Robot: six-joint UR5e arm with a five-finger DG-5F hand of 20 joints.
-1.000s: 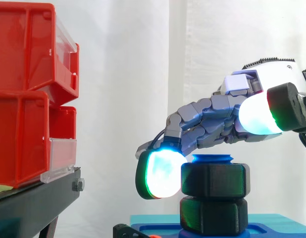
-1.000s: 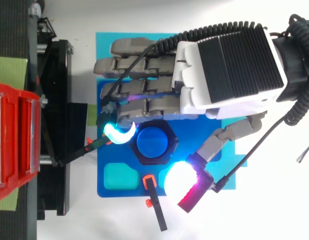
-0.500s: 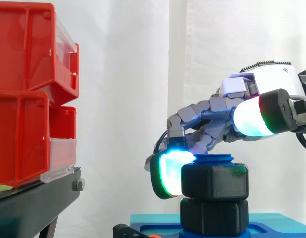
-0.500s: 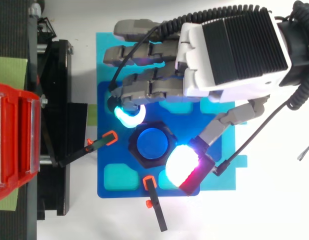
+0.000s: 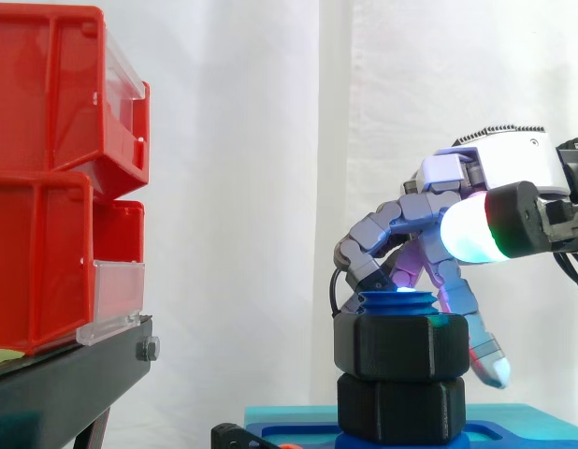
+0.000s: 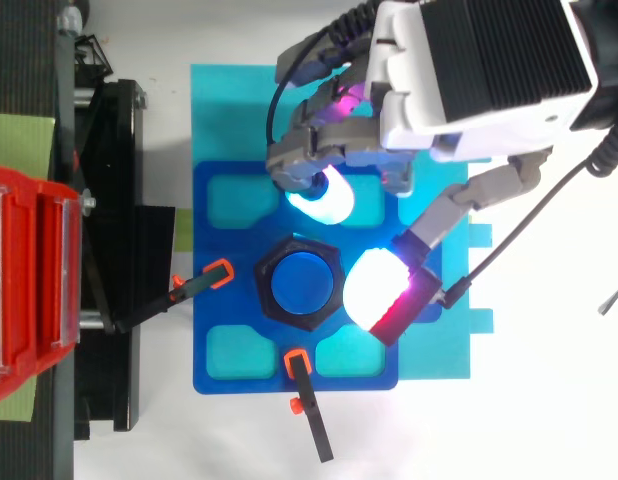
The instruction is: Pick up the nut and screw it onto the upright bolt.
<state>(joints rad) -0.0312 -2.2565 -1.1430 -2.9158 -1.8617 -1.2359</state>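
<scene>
While the nut (image 5: 401,346) sits on the bolt (image 6: 301,284), the hand (image 6: 479,70) hangs curled beside it, gripping nothing.

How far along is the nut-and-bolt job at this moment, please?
Done: the nut sits on the upright bolt, whose blue top pokes out above it, low against the black hex piece beneath. In hand: the hand is beside the nut; grip unclear. Left: probably final tightening, then letting go.

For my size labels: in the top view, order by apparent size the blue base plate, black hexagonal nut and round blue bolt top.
Largest first:
blue base plate
black hexagonal nut
round blue bolt top
</scene>
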